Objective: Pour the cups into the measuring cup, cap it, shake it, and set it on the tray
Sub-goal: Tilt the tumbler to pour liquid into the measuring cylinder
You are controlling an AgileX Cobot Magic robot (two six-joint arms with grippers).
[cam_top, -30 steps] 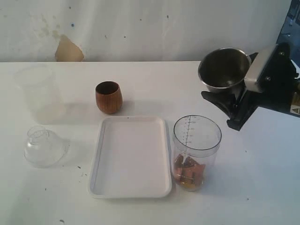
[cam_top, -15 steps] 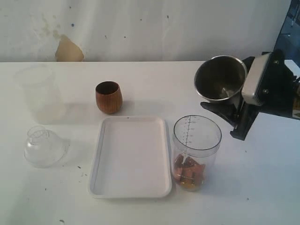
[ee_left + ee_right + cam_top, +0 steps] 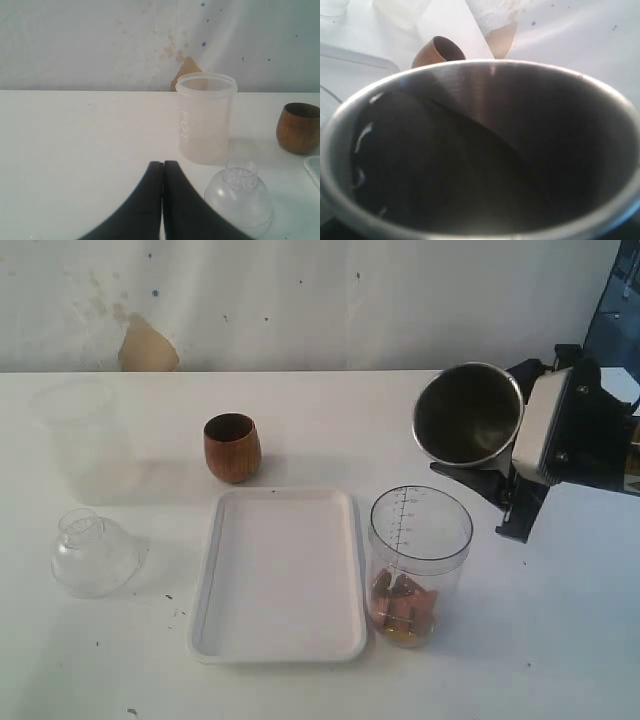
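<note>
Near edge of the bench first: the measuring cup point(image 3: 420, 560) stands upright and uncapped on the right-arm side, just beside the tray point(image 3: 280, 580) but not on it. There are orange-brown pieces point(image 3: 403, 610) in its bottom, so we judge at least one pour is in. The tray sits mid-bench with nothing in it. The clear dome lid point(image 3: 92, 552) lies toward the left edge, well apart from the measuring cup.

The left gripper point(image 3: 163, 175) shows only in its wrist view, jaws clenched together on nothing, well above the bench near the lid.

Further back, the wooden cup point(image 3: 232, 447) stands upright just beyond the tray. We can't tell whether it's full. The frosted cup point(image 3: 85, 435) stands toward the far left corner.

Farthest and up in the air, the right gripper point(image 3: 505, 440) has its jaws grasping the steel tumbler point(image 3: 468, 413), tipped mouth-forward, beyond and above the measuring cup. Its inside looks dark, with liquid in it.

Progress, as we judge it: tumbler pour about to start. Left: pour and park the tumbler, pour the wooden cup, cap, shake, set on the tray.
</note>
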